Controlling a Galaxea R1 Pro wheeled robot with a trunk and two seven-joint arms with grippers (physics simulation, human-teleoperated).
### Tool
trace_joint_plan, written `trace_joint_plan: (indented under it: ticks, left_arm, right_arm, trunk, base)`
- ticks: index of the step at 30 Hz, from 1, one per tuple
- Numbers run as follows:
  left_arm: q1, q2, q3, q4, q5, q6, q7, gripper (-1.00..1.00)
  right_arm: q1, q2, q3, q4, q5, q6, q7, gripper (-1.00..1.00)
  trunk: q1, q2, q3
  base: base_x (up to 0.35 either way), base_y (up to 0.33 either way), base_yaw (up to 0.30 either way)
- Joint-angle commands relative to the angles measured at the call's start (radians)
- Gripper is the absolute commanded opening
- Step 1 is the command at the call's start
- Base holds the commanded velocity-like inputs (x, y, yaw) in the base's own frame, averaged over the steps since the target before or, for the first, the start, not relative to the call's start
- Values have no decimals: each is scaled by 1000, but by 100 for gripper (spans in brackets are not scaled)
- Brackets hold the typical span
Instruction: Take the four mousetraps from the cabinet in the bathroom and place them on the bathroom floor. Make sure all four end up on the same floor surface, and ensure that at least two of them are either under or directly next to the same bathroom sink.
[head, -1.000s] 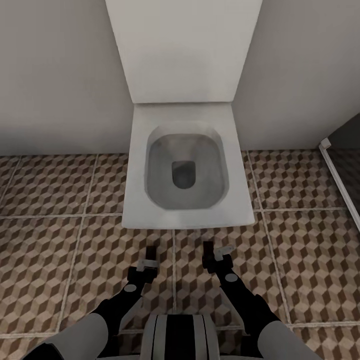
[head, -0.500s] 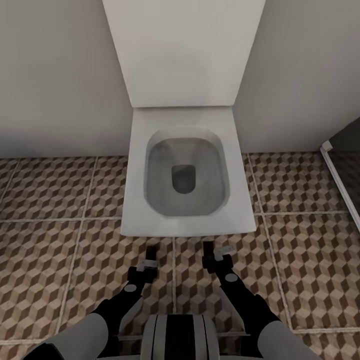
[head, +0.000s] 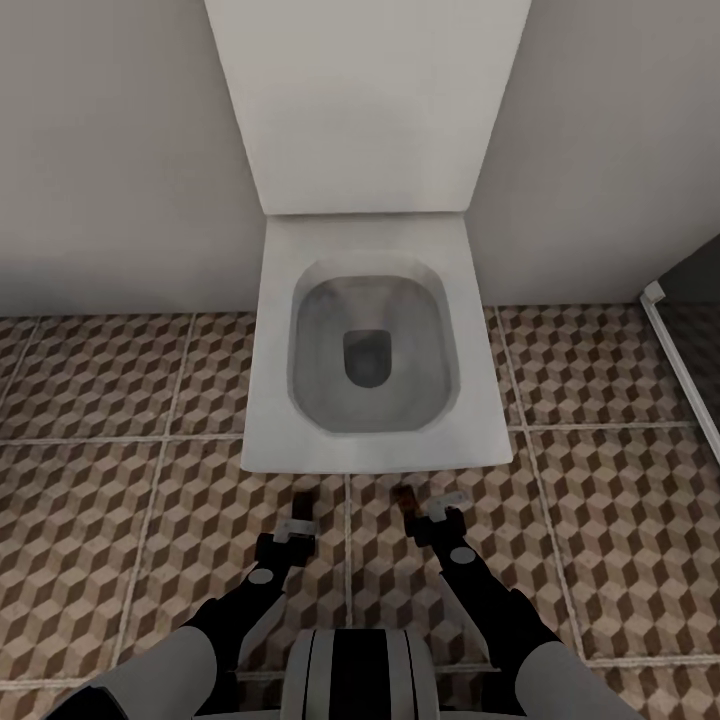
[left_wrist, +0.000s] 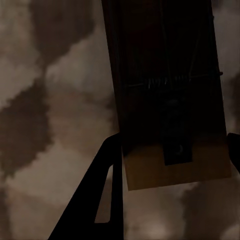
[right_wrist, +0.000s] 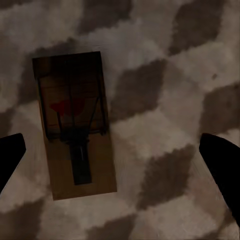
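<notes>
One mousetrap (left_wrist: 170, 100), a small brown wooden board with a dark wire spring, sits between the fingers of my left gripper (left_wrist: 175, 145), which is shut on it just above the bathroom floor (head: 100, 520). In the head view that gripper (head: 300, 512) hangs in front of the toilet. A second mousetrap (right_wrist: 75, 125) lies flat on the cube-pattern tiles, off to one side between the wide-apart fingers of my open right gripper (right_wrist: 112, 142). The head view shows this trap (head: 404, 496) just ahead of the right gripper (head: 422, 512). The cabinet and the sink are out of view.
A white square toilet (head: 370, 445) with its lid up stands against the wall straight ahead, its front rim close to both grippers. A pale frame rail (head: 680, 370) runs along the floor at the right. Patterned tiles stretch to both sides.
My right gripper has opened and its mousetrap now lies on the tiles. The left gripper still holds its trap. The view moved slightly closer to the toilet.
</notes>
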Motion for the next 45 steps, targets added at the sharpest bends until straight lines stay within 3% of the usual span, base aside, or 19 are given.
trace_joint_plan:
  ticks: [1,23,24,39,45]
  left_arm:
    - [-1,0,-9,1,7,-4,8,-100]
    - [-1,0,-9,1,7,-4,8,-100]
    - [-1,0,-9,1,7,-5,8,100]
    - [-1,-1,-9,1,6,-7,8,100]
    - [-1,-1,-9,0,6,-7,8,100]
  right_arm:
    - [0,-1,5,-1,-5,6,-8,100]
    - [0,-1,5,-1,-5,6,-8,100]
    - [0,-1,5,-1,-5,6,-8,100]
    - [0,-1,5,-1,-5,5,-8,100]
    - [0,-1,5,-1,-5,6,-8,100]
  trunk:
    - [0,0,0]
    - [0,0,0]
    - [0,0,0]
    - [0,0,0]
    - [0,0,0]
  base:
    - [0,0,0]
    - [0,0,0]
    - [0,0,0]
    - [-6,0,0]
    - [-239,0,0]
